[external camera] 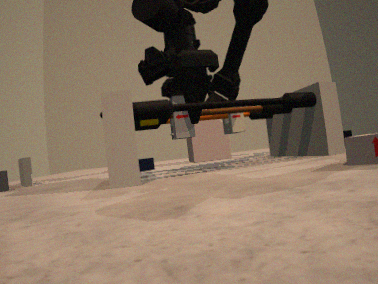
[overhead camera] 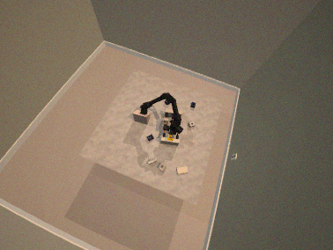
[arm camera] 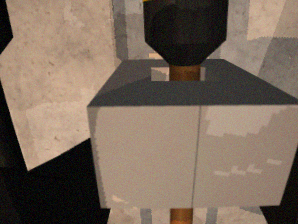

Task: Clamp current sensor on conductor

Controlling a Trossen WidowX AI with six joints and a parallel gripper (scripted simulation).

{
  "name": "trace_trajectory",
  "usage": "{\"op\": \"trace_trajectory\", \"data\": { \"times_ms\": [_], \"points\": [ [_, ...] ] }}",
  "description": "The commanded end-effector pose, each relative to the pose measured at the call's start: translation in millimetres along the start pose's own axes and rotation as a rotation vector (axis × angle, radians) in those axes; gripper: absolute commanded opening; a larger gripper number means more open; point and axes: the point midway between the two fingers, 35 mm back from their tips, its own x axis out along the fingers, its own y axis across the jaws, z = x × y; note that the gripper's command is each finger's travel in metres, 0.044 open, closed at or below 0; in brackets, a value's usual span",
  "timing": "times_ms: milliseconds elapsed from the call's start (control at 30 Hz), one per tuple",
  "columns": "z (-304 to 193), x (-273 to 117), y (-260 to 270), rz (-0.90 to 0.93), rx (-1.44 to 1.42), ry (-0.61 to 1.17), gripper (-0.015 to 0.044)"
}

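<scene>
The grey sensor (external camera: 181, 131) (arm camera: 145, 155) is around an orange conductor (arm camera: 181, 216). In the wrist view its two halves meet at a thin straight seam, and the conductor passes through its window. Whether the latch has caught cannot be told. Its red arrow (external camera: 182, 116) points left in the exterior view, toward the end with the yellow marker (external camera: 149, 122) (overhead camera: 170, 138); the marker's lettering is not legible. My gripper (external camera: 189, 114) is shut on the sensor, with dark fingers at its sides; it also shows small in the top view (overhead camera: 177, 129).
Another grey sensor (external camera: 236, 124) with a red arrow hangs on the conductors to the right. Pale end walls (external camera: 120, 150) (external camera: 332, 120) hold the conductors. A grey block (external camera: 360, 150) with a red arrow stands at the right. Dark blue blocks (overhead camera: 150, 137) (overhead camera: 193, 105) and a pale block (overhead camera: 182, 170) lie around the fixture.
</scene>
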Motion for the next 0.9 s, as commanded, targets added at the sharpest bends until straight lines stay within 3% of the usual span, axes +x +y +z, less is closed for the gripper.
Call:
{"op": "trace_trajectory", "data": {
  "times_ms": [0,867],
  "points": [
    [0.0,-1.3,-0.1,0.001,0.000,-0.001,0.0018],
    [-0.5,-0.2,-0.4,0.000,0.002,0.001,0.0000]
  ]
}}
